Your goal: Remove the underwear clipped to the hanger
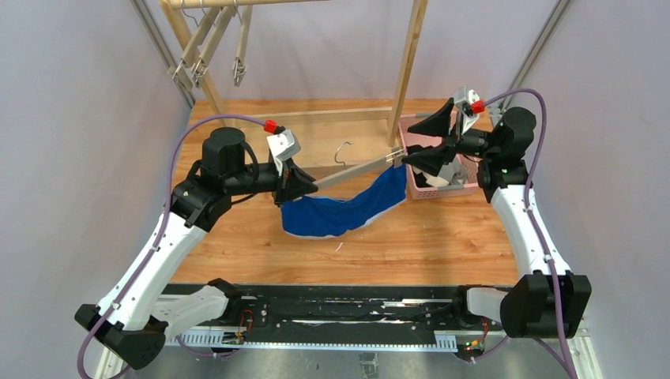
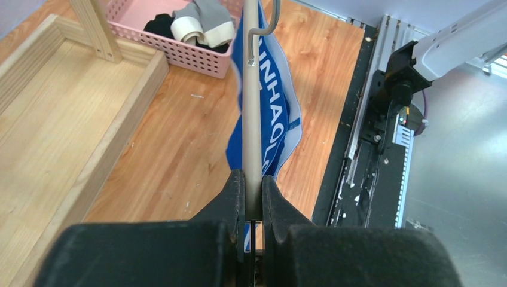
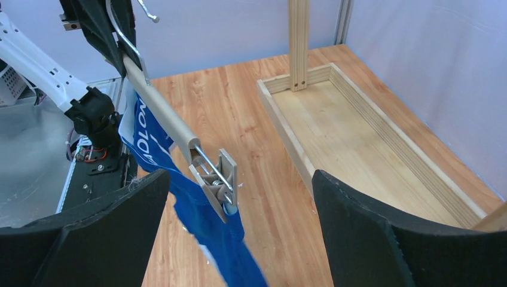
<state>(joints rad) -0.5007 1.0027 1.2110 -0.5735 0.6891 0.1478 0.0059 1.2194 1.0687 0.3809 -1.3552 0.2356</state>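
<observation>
Bright blue fabric briefs (image 1: 340, 212), likely limp and light, sag from a pale wooden hanger (image 1: 355, 168), left gripper (image 1: 304, 183) clamping its nine o'clock end, right gripper (image 3: 236, 182) gaping wide at the three o'clock sprung clip (image 3: 218, 179), the likeliest hold.

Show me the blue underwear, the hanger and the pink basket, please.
blue underwear (image 1: 340, 217): top view, middle of the hanging fabric.
hanger (image 2: 252, 119): left wrist view, its beige bar.
pink basket (image 2: 194, 57): left wrist view, its lattice side wall.

White capital letters run along the waistband of the blue underwear (image 2: 272, 113). The left wrist view shows "UNHAO"; the remaining letters are folded or hidden.
</observation>
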